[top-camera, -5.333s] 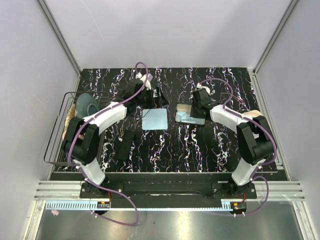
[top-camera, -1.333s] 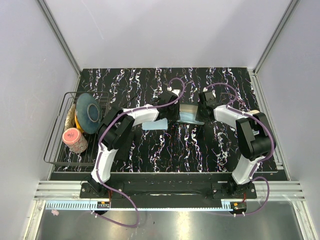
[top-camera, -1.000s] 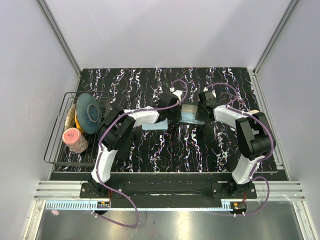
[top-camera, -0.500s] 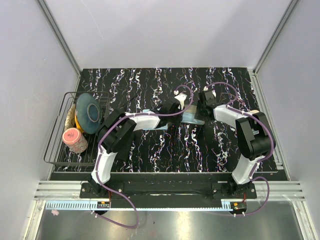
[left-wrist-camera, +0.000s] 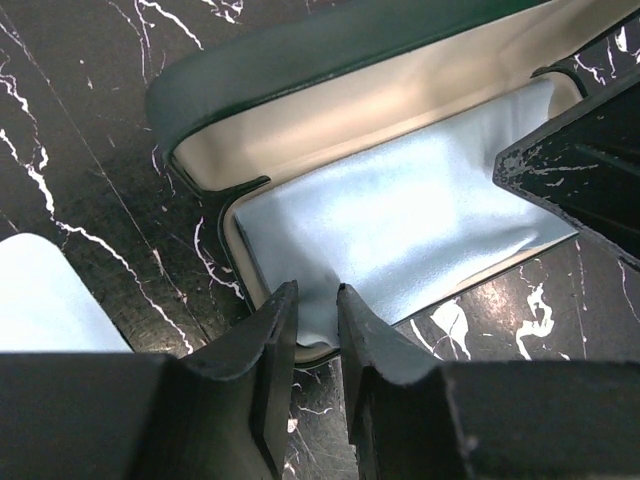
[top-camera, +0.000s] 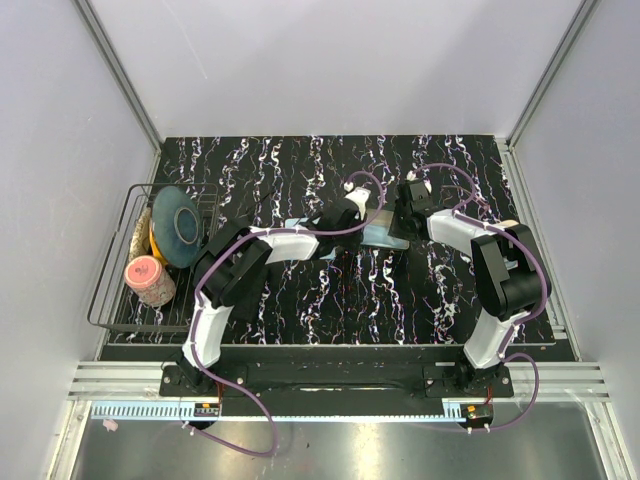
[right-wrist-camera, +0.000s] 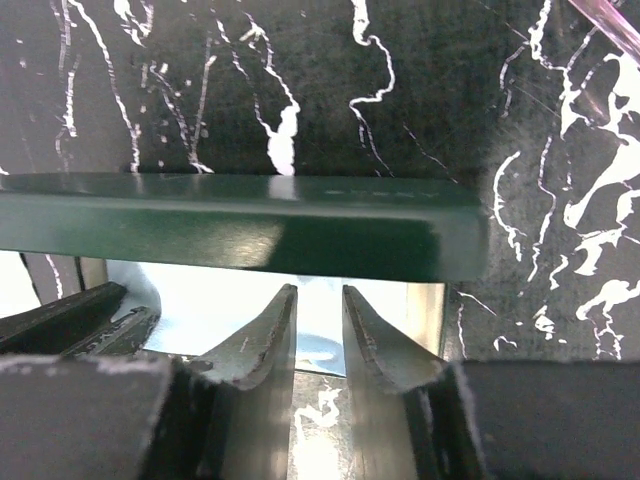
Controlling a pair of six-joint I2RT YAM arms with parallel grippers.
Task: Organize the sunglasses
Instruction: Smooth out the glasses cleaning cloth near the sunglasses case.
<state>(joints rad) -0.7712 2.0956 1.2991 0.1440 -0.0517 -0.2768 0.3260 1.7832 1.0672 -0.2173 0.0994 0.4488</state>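
Observation:
A dark green glasses case (left-wrist-camera: 300,60) lies open on the black marbled table, its cream lining showing. A light blue cloth (left-wrist-camera: 420,220) lies spread inside it. My left gripper (left-wrist-camera: 318,290) is at the case's near rim, its fingers a narrow gap apart. My right gripper (right-wrist-camera: 320,290) reaches in from the opposite side under the green lid (right-wrist-camera: 240,235); its fingers stand a narrow gap apart with nothing between them. In the top view both grippers meet over the case (top-camera: 388,236) at mid-table. The sunglasses are not visible in any view.
A second light blue cloth (left-wrist-camera: 40,300) lies on the table left of the case. A wire basket (top-camera: 110,290) at the left edge holds a blue-grey plate (top-camera: 178,222) and a pink cup (top-camera: 148,280).
The left arm swung right from the far middle of the table to the case. In the last second it settled lower at the rim, and the right gripper's jaws narrowed.

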